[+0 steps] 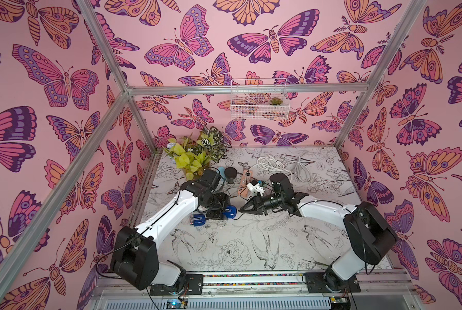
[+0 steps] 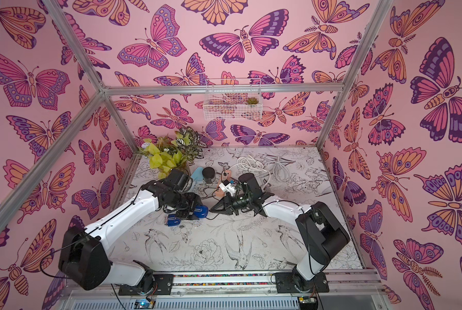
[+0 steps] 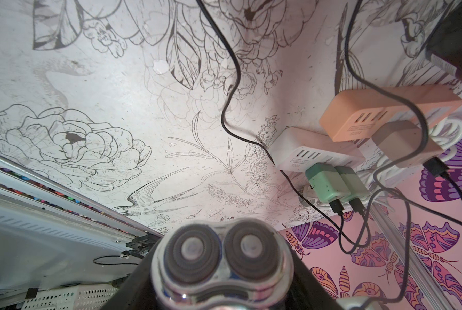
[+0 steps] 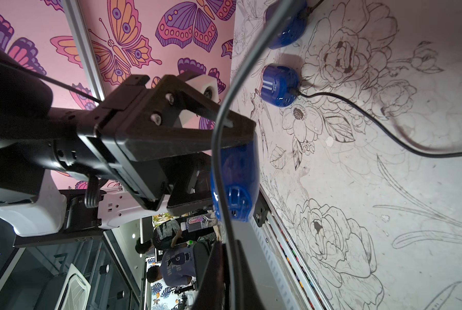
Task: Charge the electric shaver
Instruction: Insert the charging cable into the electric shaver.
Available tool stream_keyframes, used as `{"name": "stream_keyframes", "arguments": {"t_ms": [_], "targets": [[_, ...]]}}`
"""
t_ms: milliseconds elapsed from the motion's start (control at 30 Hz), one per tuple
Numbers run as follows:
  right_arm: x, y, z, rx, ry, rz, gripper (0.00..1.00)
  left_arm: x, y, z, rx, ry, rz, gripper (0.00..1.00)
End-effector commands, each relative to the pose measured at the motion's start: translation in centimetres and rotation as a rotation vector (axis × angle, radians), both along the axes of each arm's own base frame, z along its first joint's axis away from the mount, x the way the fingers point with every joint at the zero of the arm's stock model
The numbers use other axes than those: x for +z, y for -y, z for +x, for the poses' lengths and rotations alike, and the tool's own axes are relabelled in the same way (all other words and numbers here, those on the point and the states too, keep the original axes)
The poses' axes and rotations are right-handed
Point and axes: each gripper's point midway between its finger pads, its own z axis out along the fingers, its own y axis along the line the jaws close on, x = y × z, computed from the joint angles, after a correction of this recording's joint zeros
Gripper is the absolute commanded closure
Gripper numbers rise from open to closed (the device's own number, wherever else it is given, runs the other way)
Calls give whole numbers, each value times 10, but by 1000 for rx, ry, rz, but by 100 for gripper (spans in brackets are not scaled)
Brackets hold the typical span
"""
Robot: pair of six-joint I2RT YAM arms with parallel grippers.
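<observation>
My left gripper [image 1: 220, 209] is shut on a blue electric shaver [image 1: 230, 212], held above the table. Its silver two-ring head [image 3: 222, 255] fills the near part of the left wrist view, between the black fingers [image 3: 133, 290]. The right wrist view shows its blue butt end [image 4: 235, 185]. My right gripper [image 1: 242, 211] is shut on a thin black charging cable [image 4: 219, 150], its tip just right of the shaver's butt end. The cable arcs up and away from the jaws. A second blue shaver [image 1: 197, 220] lies on the table with a black cable [image 4: 358, 112] running from it.
A pink power strip [image 3: 385, 112] and a white one [image 3: 313, 153] lie behind the grippers, with green adapters [image 3: 329, 185] and black leads plugged in. A plant [image 1: 195, 153], a black cylinder [image 1: 231, 174] and coiled white cable [image 1: 275, 163] sit at the back.
</observation>
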Motion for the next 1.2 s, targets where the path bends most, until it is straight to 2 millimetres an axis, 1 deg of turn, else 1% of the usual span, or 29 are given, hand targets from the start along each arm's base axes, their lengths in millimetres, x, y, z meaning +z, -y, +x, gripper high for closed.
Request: {"name": "stream_keyframes", "arguments": {"t_ms": [0, 167, 333, 500, 667, 1000, 1167], "targets": [[8, -11, -1, 22, 13, 20, 100, 0, 0, -2, -14, -26, 1, 100], [3, -13, -2, 20, 0, 17, 100, 1, 0, -2, -14, -25, -1, 100], [5, -16, 1, 16, -6, 27, 100, 0, 1, -4, -15, -32, -2, 100], [-6, -14, 0, 19, -20, 11, 100, 1, 0, -4, -15, -24, -2, 100], [-10, -12, -1, 18, -30, 4, 100, 1, 1, -5, -20, -25, -3, 100], [-9, -16, 1, 20, -39, 14, 100, 2, 5, -3, -37, -24, -11, 100], [-11, -19, -5, 47, -54, 8, 100, 1, 8, -1, -46, -20, -12, 100]]}}
